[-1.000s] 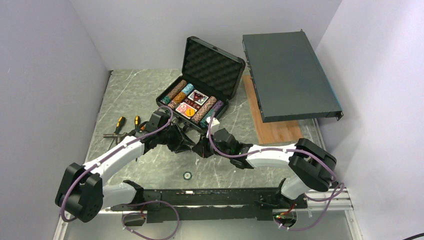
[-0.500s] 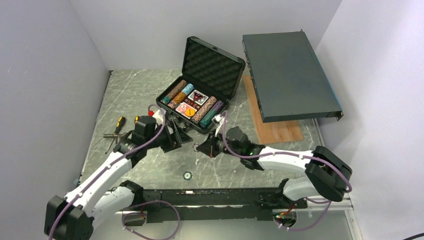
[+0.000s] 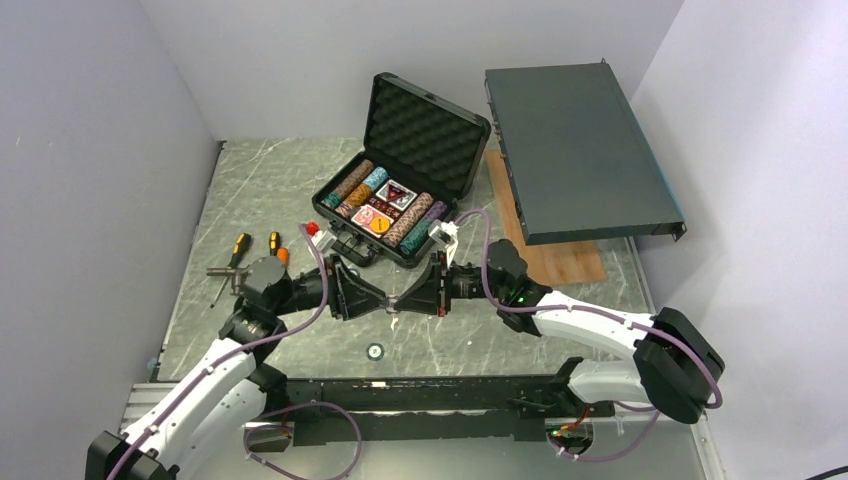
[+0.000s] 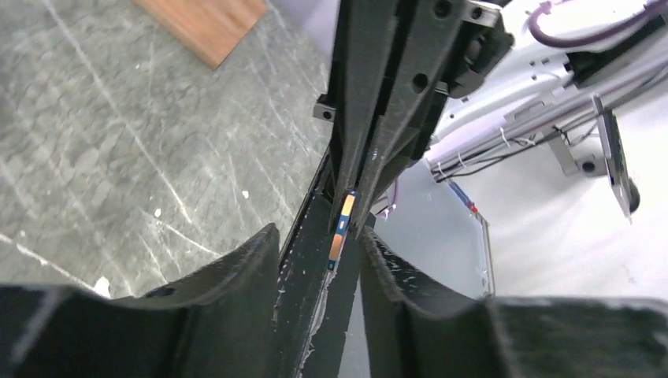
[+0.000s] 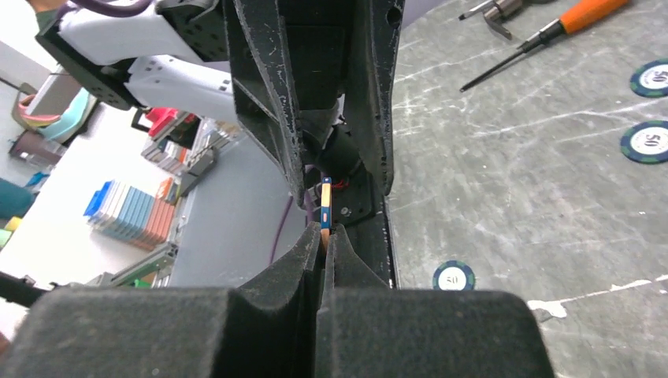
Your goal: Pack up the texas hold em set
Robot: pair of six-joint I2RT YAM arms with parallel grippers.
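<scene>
Pinching a poker chip (image 5: 325, 203) edge-on, your right gripper (image 5: 323, 235) was clamped tight, while your left gripper (image 4: 317, 236) stood open astride it, above the table near the open case (image 3: 425, 130). It looked like a handover; the left should close before the right lets go.

I worked in a lab cell: plain grey walls (image 3: 90, 150) at nine, twelve and three o'clock boxed my marbled table (image 3: 260, 190).

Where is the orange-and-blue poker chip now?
The orange-and-blue poker chip sits mid-table in front of the open black foam-lined case, edge-on in the shut right end effector, the open left end effector straddling it.
</scene>
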